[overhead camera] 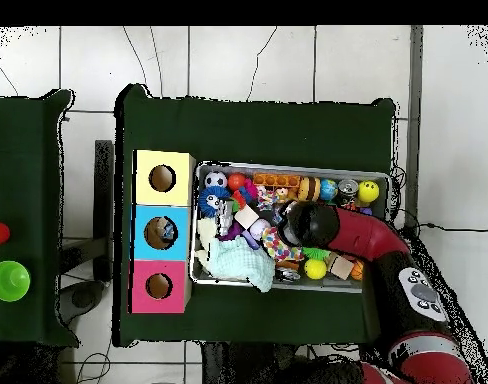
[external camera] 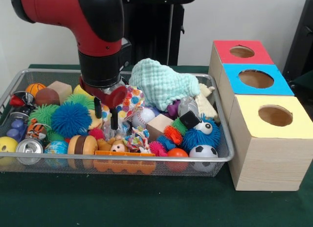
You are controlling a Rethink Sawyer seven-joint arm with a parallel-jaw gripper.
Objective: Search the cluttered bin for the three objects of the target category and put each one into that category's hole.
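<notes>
The wire-mesh bin [external camera: 122, 158] is full of toys; it also shows in the overhead view [overhead camera: 288, 167]. My gripper [external camera: 106, 115] hangs over the bin's left-middle, fingers apart and empty, tips just above the clutter. A clear wrinkly plastic lump [external camera: 187, 105] lies right of centre beside a purple toy. Something pale and glossy [external camera: 106, 131] lies right under my fingertips; I cannot tell what it is. The blue-topped box's round hole [external camera: 256, 79] is to the bin's right, and shows in the overhead view [overhead camera: 161, 232]. In the overhead view my arm [overhead camera: 333, 228] partly hides the gripper.
A mint knitted cloth [external camera: 161, 82] lies heaped at the bin's back. A blue spiky ball [external camera: 71, 119], a polka-dot cloth [external camera: 29, 147], a wooden block [external camera: 159, 125] and a baseball surround the gripper. The red-topped box [external camera: 242, 52] and the yellow-topped box [external camera: 275, 115] flank the blue one.
</notes>
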